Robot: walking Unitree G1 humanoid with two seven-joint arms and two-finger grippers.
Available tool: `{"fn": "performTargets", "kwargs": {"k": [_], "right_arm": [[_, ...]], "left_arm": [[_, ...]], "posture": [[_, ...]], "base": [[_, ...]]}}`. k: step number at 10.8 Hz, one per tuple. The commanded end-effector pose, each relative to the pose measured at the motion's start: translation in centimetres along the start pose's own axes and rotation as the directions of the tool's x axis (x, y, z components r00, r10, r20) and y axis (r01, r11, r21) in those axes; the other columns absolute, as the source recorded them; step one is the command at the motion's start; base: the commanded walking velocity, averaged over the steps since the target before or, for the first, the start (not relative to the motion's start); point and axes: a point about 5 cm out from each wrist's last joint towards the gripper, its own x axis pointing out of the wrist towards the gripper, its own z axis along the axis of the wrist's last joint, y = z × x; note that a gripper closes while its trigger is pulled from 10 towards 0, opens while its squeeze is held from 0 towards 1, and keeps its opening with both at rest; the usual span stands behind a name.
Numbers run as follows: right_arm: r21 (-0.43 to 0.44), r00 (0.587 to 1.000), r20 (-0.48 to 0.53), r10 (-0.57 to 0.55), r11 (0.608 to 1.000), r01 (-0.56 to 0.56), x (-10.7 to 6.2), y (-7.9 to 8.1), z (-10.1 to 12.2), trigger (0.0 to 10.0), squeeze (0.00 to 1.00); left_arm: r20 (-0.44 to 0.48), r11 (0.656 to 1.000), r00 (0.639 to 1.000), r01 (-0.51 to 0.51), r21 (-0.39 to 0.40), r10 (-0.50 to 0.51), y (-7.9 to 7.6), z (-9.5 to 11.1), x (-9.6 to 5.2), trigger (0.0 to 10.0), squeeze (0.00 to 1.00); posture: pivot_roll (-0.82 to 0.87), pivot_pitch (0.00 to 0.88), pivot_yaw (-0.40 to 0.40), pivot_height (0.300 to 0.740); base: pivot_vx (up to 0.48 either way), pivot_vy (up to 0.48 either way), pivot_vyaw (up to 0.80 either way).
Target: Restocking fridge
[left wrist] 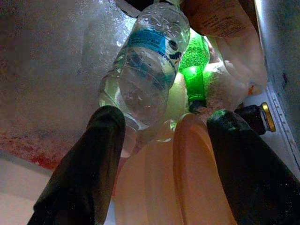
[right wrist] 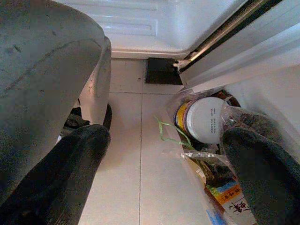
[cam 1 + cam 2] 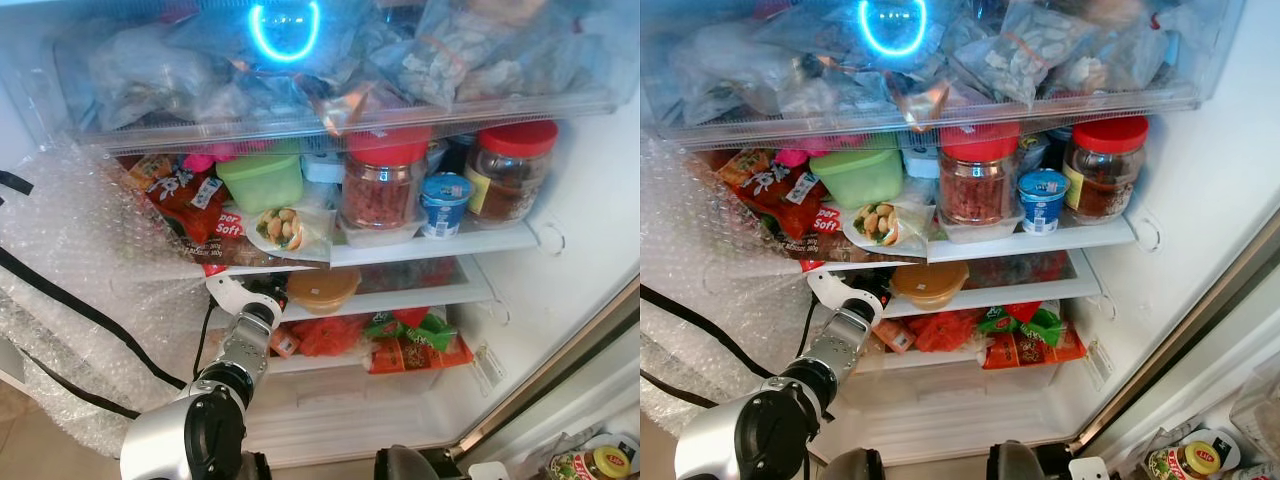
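While the left gripper (image 1: 161, 140) is reached into the middle shelf (image 3: 400, 296) of the fridge, its jaws are seen released, spread either side of a clear water bottle (image 1: 145, 65) lying on the glass shelf. The bottle appears to rest apart from both fingers (image 1: 89, 159), just above an orange lidded tub (image 3: 323, 288). If the bottle has been placed, a straight withdrawal is advised, so that the tub and the green bottle (image 1: 194, 70) behind are not knocked. The right gripper (image 2: 161, 164) is hung idle near the floor, jaws spread, beside a bag of jars (image 2: 206, 119).
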Motion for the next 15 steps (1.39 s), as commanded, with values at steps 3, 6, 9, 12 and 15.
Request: {"fn": "performTargets", "kwargs": {"k": [3, 6, 9, 12, 15], "right_arm": [[0.01, 1.0, -0.01, 0.021, 1.0, -0.02, 0.0, 0.8, -0.4, 10.0, 0.0], [0.011, 1.0, -0.009, 0.021, 1.0, -0.021, 0.0, 0.9, -0.3, 10.0, 0.0], [0.012, 1.0, -0.012, 0.019, 1.0, -0.019, 0.0, 0.8, -0.4, 10.0, 0.0], [0.013, 1.0, -0.008, 0.019, 1.0, -0.019, 0.0, 0.8, -0.2, 10.0, 0.0], [0.011, 1.0, -0.009, 0.02, 1.0, -0.02, 0.0, 0.8, -0.2, 10.0, 0.0]], "left_arm": [[0.054, 0.995, 0.996, 0.066, 0.069, -0.07, 0.2, 1.5, -0.2, 10.0, 0.0], [0.087, 0.992, 0.991, 0.096, 0.076, -0.103, 0.3, 2.1, -0.4, 10.0, 0.0], [0.076, 0.989, 0.988, 0.13, 0.071, -0.135, 0.0, 1.6, -0.5, 10.0, 0.0], [0.067, 0.987, 0.988, 0.135, 0.092, -0.141, 0.9, 1.1, -1.3, 10.0, 0.0], [0.061, 0.981, 0.985, 0.152, 0.121, -0.16, 1.4, 0.7, -2.2, 10.0, 0.0]], "posture": [[-0.18, 0.0, 0.049, 0.638], [-0.17, 0.0, 0.047, 0.638], [-0.17, 0.0, 0.046, 0.638], [-0.17, 0.0, 0.046, 0.638], [-0.17, 0.0, 0.045, 0.638]], "base": [[0.0, 0.0, 0.0], [0.0, 0.0, 0.0], [0.0, 0.0, 0.0], [0.0, 0.0, 0.0], [0.0, 0.0, 0.0]]}}
